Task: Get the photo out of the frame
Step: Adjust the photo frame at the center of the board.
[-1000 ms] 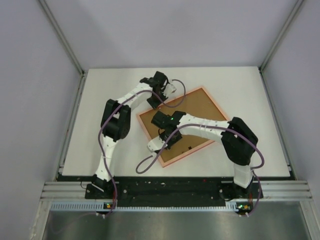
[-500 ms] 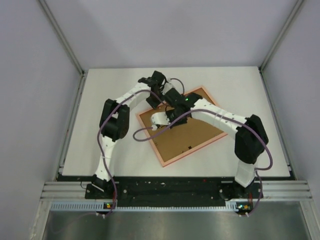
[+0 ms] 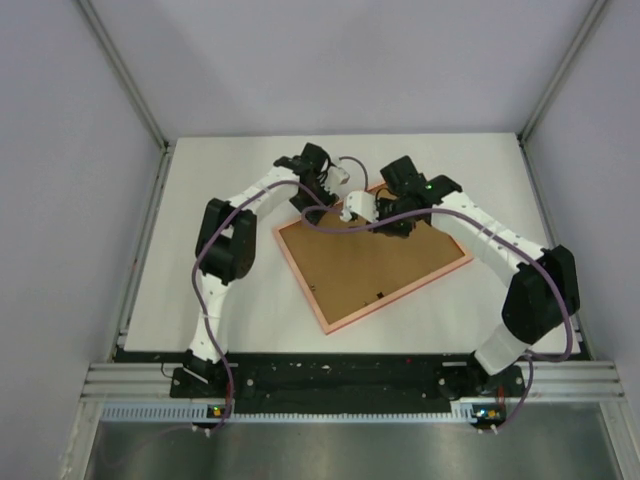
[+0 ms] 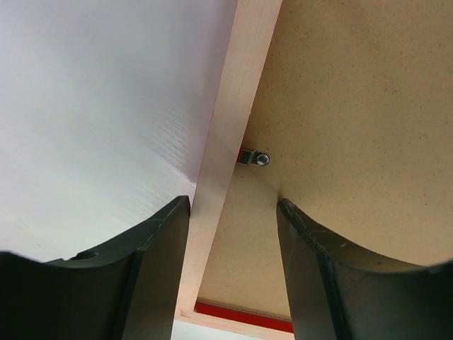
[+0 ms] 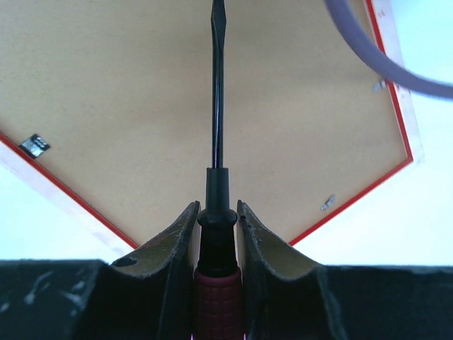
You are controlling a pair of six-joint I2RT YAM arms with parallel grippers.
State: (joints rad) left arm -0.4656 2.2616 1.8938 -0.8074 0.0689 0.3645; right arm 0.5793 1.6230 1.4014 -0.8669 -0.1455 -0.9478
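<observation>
Lying face down at the centre of the table (image 3: pixel 200 290), the frame (image 3: pixel 370 265) is being shown with only its brown back upward. The photo is being hidden under that back, so its place inside is only being inferred.

At the frame's upper-left corner in the top view, the left gripper (image 4: pixel 232 205) is being held partly open. Its fingers (image 4: pixel 152 241) are straddling the pale rim with nothing clamped, and whether they are touching it cannot be told. A small metal clip (image 4: pixel 253 158) is being seen just ahead of them.

To the right, a screwdriver (image 5: pixel 216 106) is being gripped firmly by the right gripper (image 5: pixel 217 209), its blade pointing out over the back.

With the rim not being pinned, the frame is probably free to slide or turn once a clip is being levered. The blade could be slipping off a clip and gouging the back, or twisting in the grip. A purple cable (image 5: pixel 382 60) is crossing the upper right of the right wrist view and could be catching a corner. The blade's tip is reaching that view's top edge, and its height above the back cannot be judged.
</observation>
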